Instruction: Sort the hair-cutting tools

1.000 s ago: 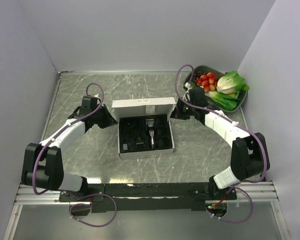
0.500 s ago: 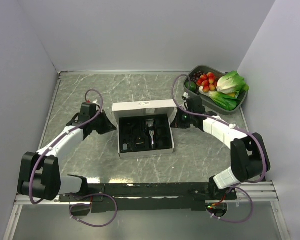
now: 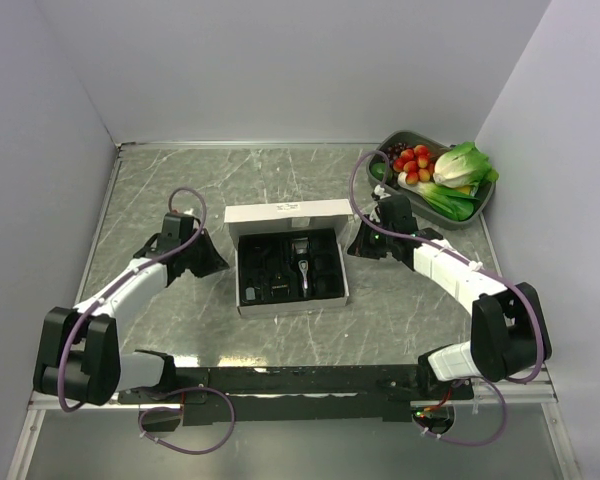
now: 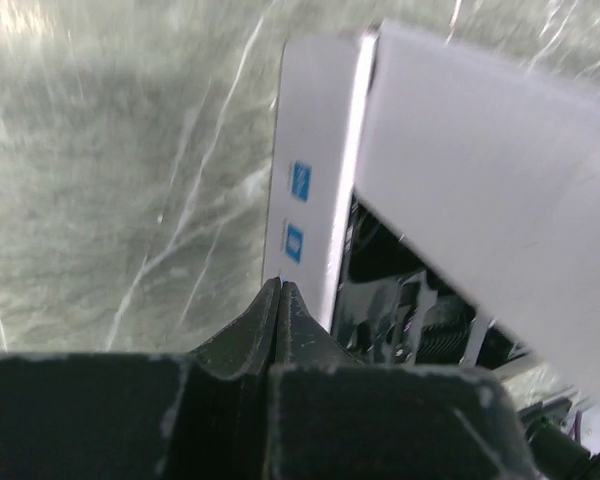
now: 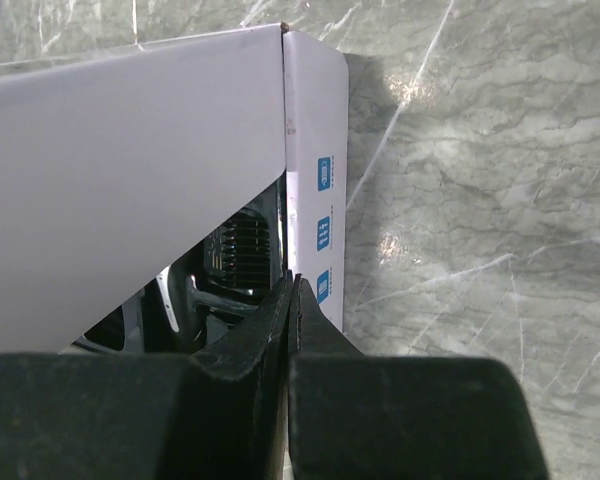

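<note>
- Currently both my left gripper [image 3: 218, 264] and right gripper [image 3: 352, 248] are closed, holding nothing.
- Clipper [image 3: 304, 272] lies in the open box [image 3: 287, 212] between them, long axis near-to-far, closer to my right gripper.

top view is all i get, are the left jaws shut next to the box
observer: yes, the left wrist view shows the left jaws pressed together, tips pointing at the box side wall.
operator: right ones too
observer: right jaws are shut as well, tips at the box's opposite side wall; I can't tell if they touch it.
operator: any print on that wall
observer: three small blue icons in a column, right by the tips.
</note>
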`<state>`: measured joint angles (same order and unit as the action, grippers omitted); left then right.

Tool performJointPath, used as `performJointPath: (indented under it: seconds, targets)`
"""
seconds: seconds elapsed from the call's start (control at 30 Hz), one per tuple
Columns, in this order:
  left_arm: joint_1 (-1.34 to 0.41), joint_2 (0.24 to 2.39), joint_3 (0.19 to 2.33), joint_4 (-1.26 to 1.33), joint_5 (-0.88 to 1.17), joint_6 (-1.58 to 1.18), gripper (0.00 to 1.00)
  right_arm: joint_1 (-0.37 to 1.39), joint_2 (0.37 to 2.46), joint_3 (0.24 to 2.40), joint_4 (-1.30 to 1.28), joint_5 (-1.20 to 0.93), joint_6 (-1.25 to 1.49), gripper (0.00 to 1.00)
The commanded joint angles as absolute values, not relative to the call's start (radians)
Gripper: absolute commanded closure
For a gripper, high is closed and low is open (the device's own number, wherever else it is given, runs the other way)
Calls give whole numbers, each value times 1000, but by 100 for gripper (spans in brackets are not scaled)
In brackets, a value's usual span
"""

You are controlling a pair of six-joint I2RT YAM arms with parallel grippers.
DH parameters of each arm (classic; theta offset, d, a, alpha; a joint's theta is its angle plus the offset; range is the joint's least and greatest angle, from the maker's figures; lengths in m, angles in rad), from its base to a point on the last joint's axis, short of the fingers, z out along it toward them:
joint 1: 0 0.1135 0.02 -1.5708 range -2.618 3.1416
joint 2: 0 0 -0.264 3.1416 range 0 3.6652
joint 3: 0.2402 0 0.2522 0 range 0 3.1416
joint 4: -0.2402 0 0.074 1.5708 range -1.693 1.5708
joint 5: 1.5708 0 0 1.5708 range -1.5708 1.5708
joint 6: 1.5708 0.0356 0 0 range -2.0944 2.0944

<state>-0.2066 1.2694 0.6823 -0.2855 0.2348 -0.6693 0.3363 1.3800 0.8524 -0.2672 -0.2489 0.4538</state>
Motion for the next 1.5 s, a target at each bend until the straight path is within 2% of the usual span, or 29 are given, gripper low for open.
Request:
performJointPath:
  seconds: [0.0, 0.3, 0.93, 1.3, 1.47]
  targets:
    - [-210, 1287, 767, -272, 189, -658, 99, 342, 1367, 914, -272, -225, 436, 100]
    - [-210, 1353, 847, -232, 221, -661, 99, 341, 1368, 916, -270, -227, 426, 100]
    - [-213, 1347, 796, -113, 322, -650, 99, 341, 1419, 920, -224, -275, 420, 100]
    - [-213, 1279, 707, -181, 253, -673, 99, 341, 1408, 913, -265, -221, 428, 100]
    - [-213, 1235, 768, -281, 131, -675, 99, 342, 1355, 920, -290, -129, 428, 100]
